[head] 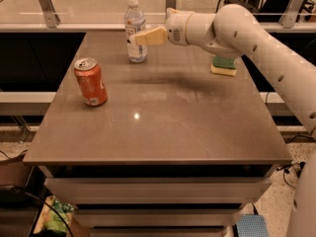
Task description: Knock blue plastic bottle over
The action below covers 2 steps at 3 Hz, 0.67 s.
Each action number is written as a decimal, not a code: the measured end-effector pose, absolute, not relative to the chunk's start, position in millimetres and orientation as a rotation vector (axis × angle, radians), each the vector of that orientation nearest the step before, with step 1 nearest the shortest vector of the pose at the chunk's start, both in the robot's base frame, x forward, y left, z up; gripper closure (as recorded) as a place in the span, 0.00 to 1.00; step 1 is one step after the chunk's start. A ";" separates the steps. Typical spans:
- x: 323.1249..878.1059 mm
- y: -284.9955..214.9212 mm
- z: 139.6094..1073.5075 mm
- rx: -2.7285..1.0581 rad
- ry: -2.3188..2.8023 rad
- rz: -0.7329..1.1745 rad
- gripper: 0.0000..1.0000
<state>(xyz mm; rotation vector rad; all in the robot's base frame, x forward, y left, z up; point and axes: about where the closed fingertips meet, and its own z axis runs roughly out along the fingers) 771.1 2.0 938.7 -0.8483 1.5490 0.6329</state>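
The blue plastic bottle (135,29) stands upright at the back of the table, left of centre; it is clear with a white cap and a white label. My gripper (138,38) reaches in from the right on the white arm (232,28). Its tan fingers (150,36) point left, and the tip lies over the bottle's label at mid height, touching or nearly touching it.
An orange soda can (91,81) stands upright on the left side of the brown table (158,132). A green and yellow sponge (224,66) lies at the back right, partly behind the arm. A rail and glass panel run behind the table.
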 end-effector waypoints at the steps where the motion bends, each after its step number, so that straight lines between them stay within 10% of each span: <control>1: 775.8 22.2 929.3 -0.876 1.554 0.678 0.00; 2: 779.7 37.1 920.9 -0.885 1.558 0.718 0.00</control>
